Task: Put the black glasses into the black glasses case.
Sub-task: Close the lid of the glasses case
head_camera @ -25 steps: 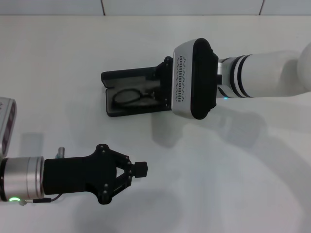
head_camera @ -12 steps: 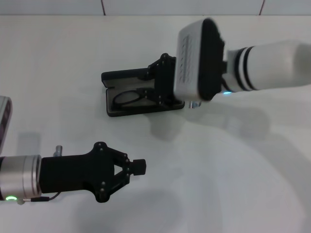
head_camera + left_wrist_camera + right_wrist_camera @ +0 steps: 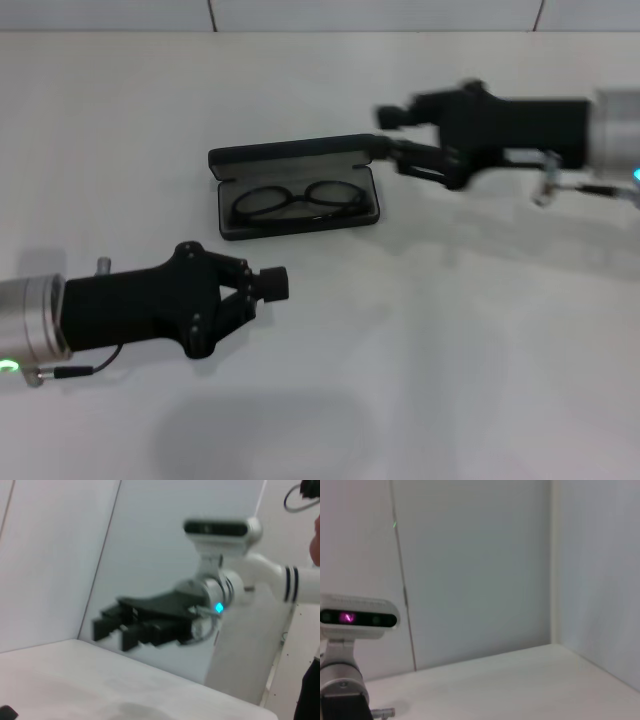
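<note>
Nearest the head camera, the left gripper (image 3: 272, 284) hovers low over the white table (image 3: 420, 380), pointing toward the right, its fingers drawn together with nothing between them. It sits in front of the case and apart from it.

Beyond it, near the table's middle, the black glasses case (image 3: 295, 195) lies open, lid standing up on the far side. The black glasses (image 3: 297, 200) rest inside the grey-lined tray, lenses side by side along the case's length, frame fully within the rim.

Farther back and to the right, the right gripper (image 3: 395, 135) is level with the case's far right corner, pointing left toward the lid edge. Whether it touches the lid cannot be told. In the left wrist view the same right gripper (image 3: 116, 626) shows two fingers (image 3: 104, 624) standing apart with a gap between them, holding nothing.

Right wrist view: wall panels, table surface, and the left arm's camera housing (image 3: 359, 617).
</note>
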